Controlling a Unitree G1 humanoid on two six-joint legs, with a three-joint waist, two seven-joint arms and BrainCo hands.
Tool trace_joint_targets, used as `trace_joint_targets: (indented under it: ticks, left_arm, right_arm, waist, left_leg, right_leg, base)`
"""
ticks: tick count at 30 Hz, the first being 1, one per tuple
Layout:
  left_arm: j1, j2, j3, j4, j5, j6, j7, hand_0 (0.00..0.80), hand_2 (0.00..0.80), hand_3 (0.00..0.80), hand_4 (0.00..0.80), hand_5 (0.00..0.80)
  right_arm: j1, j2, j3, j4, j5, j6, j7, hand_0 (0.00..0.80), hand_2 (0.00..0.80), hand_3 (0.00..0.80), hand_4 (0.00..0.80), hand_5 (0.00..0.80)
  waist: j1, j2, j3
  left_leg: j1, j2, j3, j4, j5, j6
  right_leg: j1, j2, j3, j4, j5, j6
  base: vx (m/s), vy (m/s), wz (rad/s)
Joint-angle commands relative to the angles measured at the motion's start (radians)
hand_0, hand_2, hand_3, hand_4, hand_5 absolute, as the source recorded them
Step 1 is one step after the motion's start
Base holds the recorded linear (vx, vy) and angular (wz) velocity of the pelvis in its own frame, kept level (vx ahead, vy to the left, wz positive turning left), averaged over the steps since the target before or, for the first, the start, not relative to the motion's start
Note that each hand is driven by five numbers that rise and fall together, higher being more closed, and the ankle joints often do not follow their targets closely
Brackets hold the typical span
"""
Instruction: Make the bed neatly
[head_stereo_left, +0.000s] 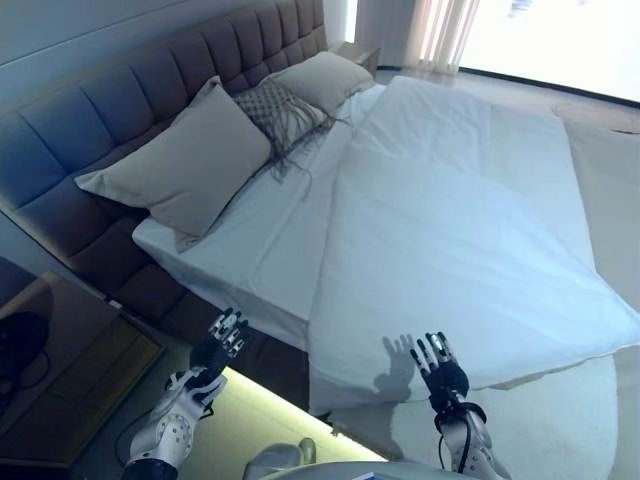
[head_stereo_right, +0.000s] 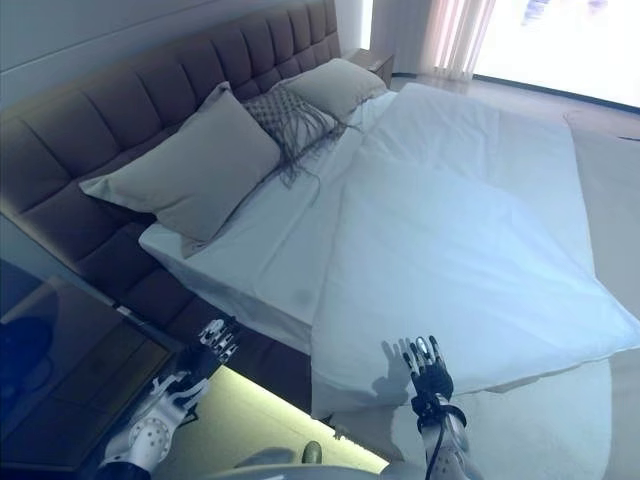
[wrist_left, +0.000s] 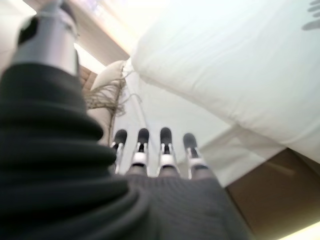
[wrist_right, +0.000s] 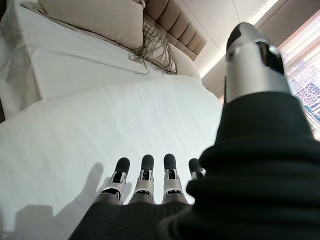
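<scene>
Hovering open: left hand (head_stereo_left: 220, 343), right hand (head_stereo_left: 438, 365), beside duvet (head_stereo_left: 450, 230)

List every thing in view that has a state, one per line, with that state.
Duvet: spread askew, short of the pillows, near edge hanging over the bed's side.
Bed sheet: exposed beside the pillows.
Large pillow: leaning on the headboard.
Fringed cushion: between two pillows.
Far pillow: leaning on the headboard.
Left hand: open, empty.
Right hand: open, empty.
</scene>
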Motion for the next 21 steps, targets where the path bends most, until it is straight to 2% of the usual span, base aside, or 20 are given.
trace_joint_targets:
  ticks: [1, 5, 8, 10, 12, 16, 18, 21]
  left_arm:
    - [0.0, 0.009, 0.023, -0.048, -0.002, -0.042, -0.014, 0.0, 0.0, 0.0, 0.0, 0.0]
    - [-0.003, 0.008, 0.025, -0.038, -0.004, -0.052, -0.023, 0.0, 0.0, 0.0, 0.0, 0.0]
    - [-0.003, 0.004, 0.029, -0.036, 0.012, -0.062, -0.033, 0.0, 0.0, 0.0, 0.0, 0.0]
    - [-0.012, 0.01, 0.033, -0.038, 0.012, -0.055, -0.028, 0.0, 0.0, 0.0, 0.0, 0.0]
    - [-0.027, 0.016, 0.036, -0.038, 0.006, -0.052, -0.033, 0.0, 0.0, 0.0, 0.0, 0.0]
    - [-0.046, 0.019, 0.031, -0.027, 0.015, -0.053, -0.02, 0.0, 0.0, 0.0, 0.0, 0.0]
    - [-0.052, 0.017, 0.03, -0.01, 0.019, -0.059, -0.018, 0.0, 0.0, 0.0, 0.0, 0.0]
    - [-0.054, 0.028, 0.057, -0.003, 0.012, -0.052, -0.028, 0.0, 0.0, 0.0, 0.0, 0.0]
  right_arm:
    - [-0.026, -0.035, -0.033, -0.038, -0.002, -0.045, 0.011, 0.0, 0.0, 0.0, 0.0, 0.0]
    - [-0.063, -0.032, -0.03, -0.014, -0.003, -0.042, 0.016, 0.0, 0.0, 0.0, 0.0, 0.0]
    - [-0.075, -0.025, -0.025, -0.022, -0.002, -0.046, 0.004, 0.0, 0.0, 0.0, 0.0, 0.0]
    - [-0.074, -0.02, -0.026, -0.028, 0.002, -0.047, -0.014, 0.0, 0.0, 0.0, 0.0, 0.0]
    - [-0.073, -0.016, -0.03, -0.029, 0.002, -0.052, -0.028, 0.0, 0.0, 0.0, 0.0, 0.0]
    - [-0.102, -0.022, -0.044, -0.003, 0.007, -0.047, -0.029, 0.0, 0.0, 0.0, 0.0, 0.0]
    - [-0.12, -0.02, -0.044, 0.003, 0.004, -0.036, -0.032, 0.0, 0.0, 0.0, 0.0, 0.0]
    - [-0.136, -0.013, -0.043, 0.006, -0.007, -0.007, -0.023, 0.0, 0.0, 0.0, 0.0, 0.0]
  waist:
    - [0.018, -0.008, -0.032]
    - [0.042, -0.027, -0.038]
    - [0.044, -0.02, -0.036]
    - [0.036, -0.015, -0.032]
    - [0.021, -0.02, -0.026]
    - [-0.015, -0.032, -0.017]
    - [-0.029, -0.038, -0.014]
    - [-0.057, -0.054, -0.006]
  left_leg:
    - [-0.072, -0.058, -0.084, 0.032, 0.039, 0.009]
    - [-0.081, -0.067, -0.086, 0.045, 0.024, 0.017]
    - [-0.067, -0.064, -0.088, 0.047, 0.007, 0.031]
    - [-0.047, -0.054, -0.077, 0.041, 0.004, 0.029]
    - [-0.033, -0.048, -0.076, 0.036, -0.003, 0.019]
    - [0.007, -0.033, -0.097, 0.028, -0.035, -0.02]
    - [0.031, -0.017, -0.093, 0.022, -0.058, -0.038]
    - [0.078, 0.017, -0.07, 0.013, -0.11, -0.06]
  right_leg:
    - [0.047, 0.017, -0.016, -0.065, 0.202, 0.0]
    - [0.091, 0.004, -0.014, -0.107, 0.215, 0.01]
    - [0.052, 0.005, -0.009, -0.012, 0.237, 0.018]
    - [0.02, 0.005, -0.014, 0.002, 0.229, 0.013]
    - [-0.006, -0.005, -0.014, -0.085, 0.215, 0.002]
    - [-0.048, 0.001, 0.012, -0.362, 0.184, -0.01]
    - [-0.056, 0.0, 0.026, -0.466, 0.207, 0.002]
    - [-0.103, -0.011, 0.067, -0.571, 0.295, 0.044]
  base:
    - [0.069, -0.039, -0.02]
    - [0.052, -0.041, -0.09]
    - [0.041, 0.002, -0.16]
    - [0.069, -0.095, -0.37]
    - [0.094, -0.202, -0.15]
    - [0.121, -0.27, -0.12]
    - [0.124, -0.32, -0.03]
    - [0.139, -0.359, 0.06]
